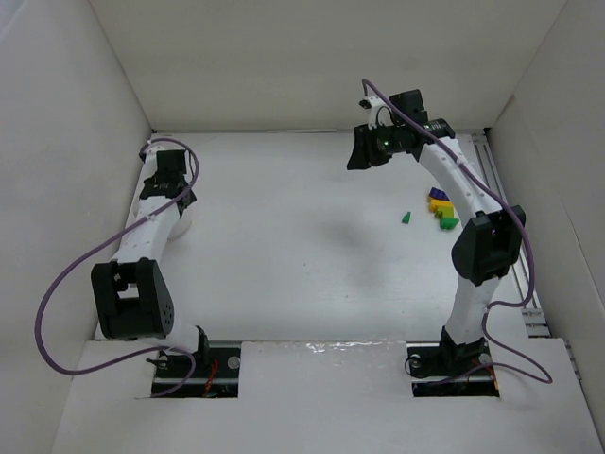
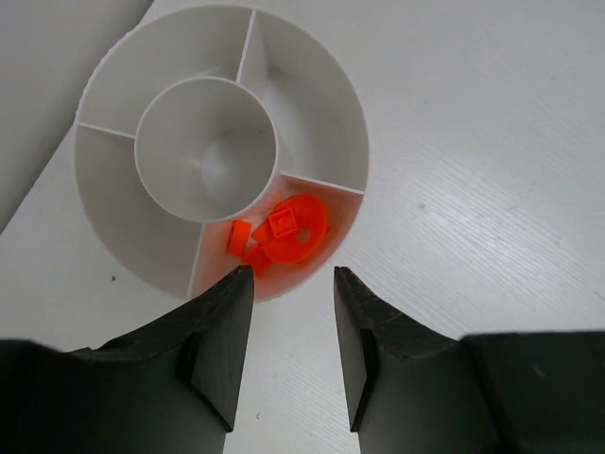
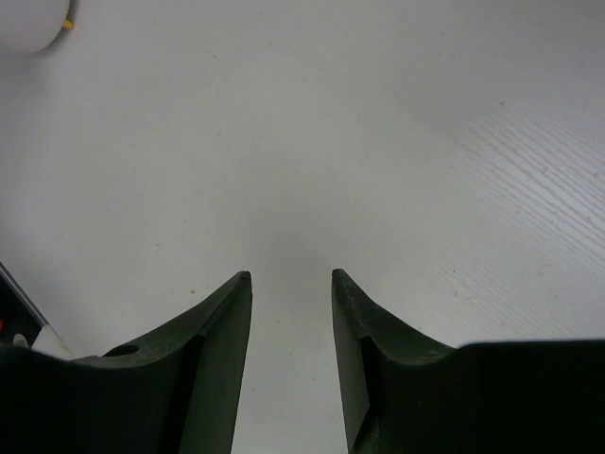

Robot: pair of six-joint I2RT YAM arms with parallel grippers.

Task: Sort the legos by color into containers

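The container (image 2: 352, 123) is a round white dish with a middle cup and several compartments around it. One compartment, the nearest to my fingers, holds a few orange legos (image 2: 281, 232). My left gripper (image 2: 293, 272) hangs just over that edge of the dish, open, with nothing between its fingers. In the top view it (image 1: 180, 200) is at the far left, over the dish (image 1: 183, 225). A cluster of purple-blue, yellow and green legos (image 1: 440, 208) lies at the right, with a small green one (image 1: 406, 218) beside it. My right gripper (image 3: 291, 274) is open and holds nothing, above bare table behind the cluster (image 1: 357, 151).
White walls box in the table on the left, back and right. A round white object (image 3: 33, 24) with a speck of yellow at its edge shows at the top left of the right wrist view. The right arm's forearm crosses just over the lego cluster.
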